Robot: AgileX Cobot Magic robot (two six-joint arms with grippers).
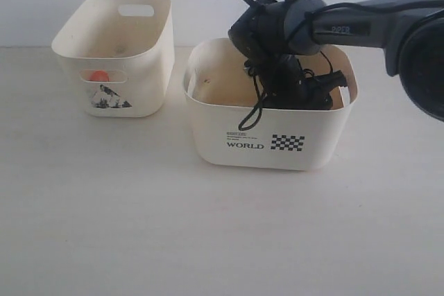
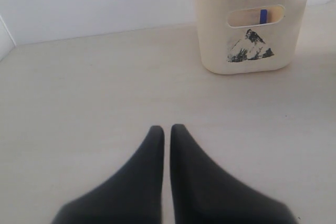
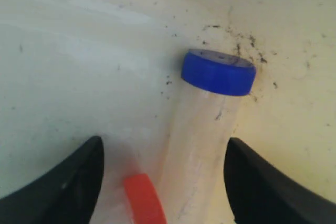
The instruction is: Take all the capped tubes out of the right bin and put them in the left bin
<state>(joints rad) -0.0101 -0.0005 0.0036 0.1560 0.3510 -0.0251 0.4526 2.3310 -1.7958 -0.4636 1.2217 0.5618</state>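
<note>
Between spread fingers (image 3: 63, 182): tube (image 3: 202, 129), seemingly loose.

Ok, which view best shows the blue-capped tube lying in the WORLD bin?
Right wrist view: the blue-capped tube lies on the bin floor between the right gripper's open jaws, cap and clear body plain. In the exterior view the arm and the right bin's wall hide it. The left wrist view faces the left bin instead.
</note>
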